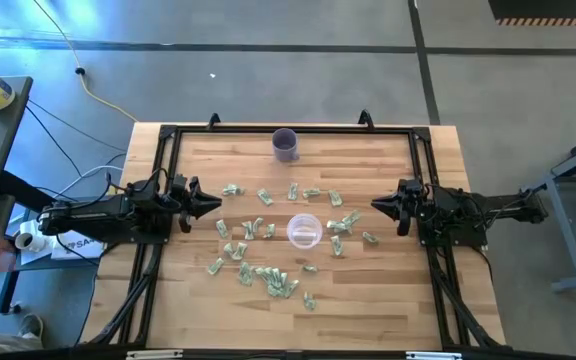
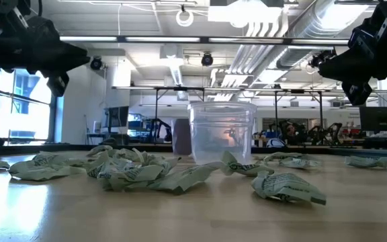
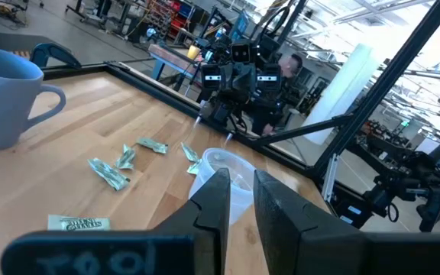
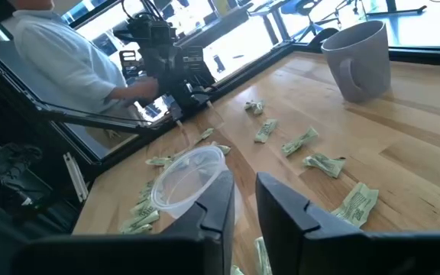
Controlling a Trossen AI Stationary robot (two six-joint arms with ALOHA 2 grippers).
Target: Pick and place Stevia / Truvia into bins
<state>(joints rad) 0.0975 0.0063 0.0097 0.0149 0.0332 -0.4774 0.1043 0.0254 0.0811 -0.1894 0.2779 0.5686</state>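
Note:
Many pale green and white sachets (image 1: 268,240) lie flat and crumpled across the middle of the wooden table, seen also in the low view (image 2: 140,171). The clear cup (image 1: 304,231) stands upright among them, with nothing visible inside it in the low view (image 2: 222,133). My left gripper (image 1: 211,203) hovers over the table's left side and points toward the cup (image 3: 231,179). Its fingers stand a narrow gap apart (image 3: 241,206). My right gripper (image 1: 378,203) mirrors it from the right, also narrowly open (image 4: 244,206). Both are raised above the table (image 2: 86,62) (image 2: 314,62).
An opaque purple mug (image 1: 286,145) stands near the far edge. A black frame (image 1: 168,135) runs round the tabletop. A person in a white shirt (image 4: 52,53) is beyond the table's left side. Bare wood lies along the near edge (image 1: 298,330).

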